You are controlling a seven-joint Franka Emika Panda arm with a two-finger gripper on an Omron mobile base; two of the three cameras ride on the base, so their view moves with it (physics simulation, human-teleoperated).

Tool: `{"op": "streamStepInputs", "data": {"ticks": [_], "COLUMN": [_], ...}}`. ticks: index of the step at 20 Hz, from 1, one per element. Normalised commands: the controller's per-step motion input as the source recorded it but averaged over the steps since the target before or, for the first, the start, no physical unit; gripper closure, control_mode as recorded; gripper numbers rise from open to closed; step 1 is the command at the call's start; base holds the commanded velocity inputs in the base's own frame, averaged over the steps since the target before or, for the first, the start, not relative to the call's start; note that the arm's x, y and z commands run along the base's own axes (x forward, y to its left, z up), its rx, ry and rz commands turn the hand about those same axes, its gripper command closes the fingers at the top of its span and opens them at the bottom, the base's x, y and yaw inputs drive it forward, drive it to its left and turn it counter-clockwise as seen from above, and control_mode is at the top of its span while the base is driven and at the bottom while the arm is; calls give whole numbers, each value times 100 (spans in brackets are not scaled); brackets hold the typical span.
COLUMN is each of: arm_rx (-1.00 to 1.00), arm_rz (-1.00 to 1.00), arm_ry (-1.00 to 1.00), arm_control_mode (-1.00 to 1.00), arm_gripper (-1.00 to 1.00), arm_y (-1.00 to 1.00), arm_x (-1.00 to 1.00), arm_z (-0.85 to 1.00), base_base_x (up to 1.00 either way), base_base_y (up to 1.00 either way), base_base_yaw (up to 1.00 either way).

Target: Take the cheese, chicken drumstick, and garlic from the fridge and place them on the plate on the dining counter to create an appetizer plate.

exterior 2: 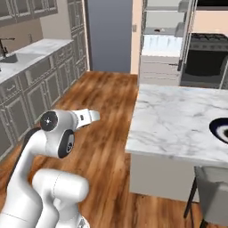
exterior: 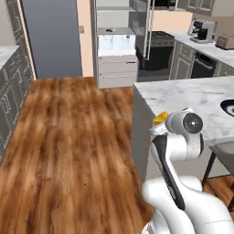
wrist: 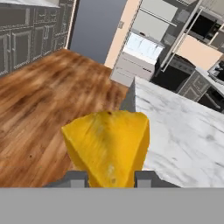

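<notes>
My gripper (wrist: 109, 179) is shut on the cheese (wrist: 108, 146), a yellow-orange wedge that bulks large between the two fingertips in the hand view. In the left base view the cheese (exterior: 160, 118) peeks out beside the wrist, at the near left corner of the dining counter (exterior: 192, 96). That marble slab (exterior 2: 178, 118) carries the navy-rimmed plate (exterior 2: 220, 129) at its far right, cut by the frame edge (exterior: 228, 107). The fridge (exterior: 116, 50) stands open beyond the counter (wrist: 144, 43). The drumstick and garlic are out of view.
A black oven (exterior: 157, 50) stands right of the fridge. A coffee machine (exterior: 203, 31) sits on the back counter. A grey stool (exterior 2: 213, 196) is tucked under the dining counter's near side. Grey cabinets (exterior 2: 26, 84) line the left wall. Open wood floor (exterior: 73, 137) lies to the left.
</notes>
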Motion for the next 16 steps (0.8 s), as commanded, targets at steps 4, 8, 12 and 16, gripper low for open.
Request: {"op": "streamStepInputs", "data": {"ticks": [4, 8, 12, 16], "arm_rx": [0, 0, 0, 0], "arm_rz": [0, 0, 0, 0], "arm_ry": [0, 0, 0, 0], "arm_control_mode": [100, 100, 100, 100], "arm_gripper": [100, 100, 100, 100], "arm_y": [0, 0, 0, 0], "arm_x": [0, 0, 0, 0], "arm_z": [0, 0, 0, 0], "base_base_x": [-45, -17, 0, 0], "base_base_y": [-100, -100, -100, -100], "base_base_yaw": [-5, -7, -10, -8]}}
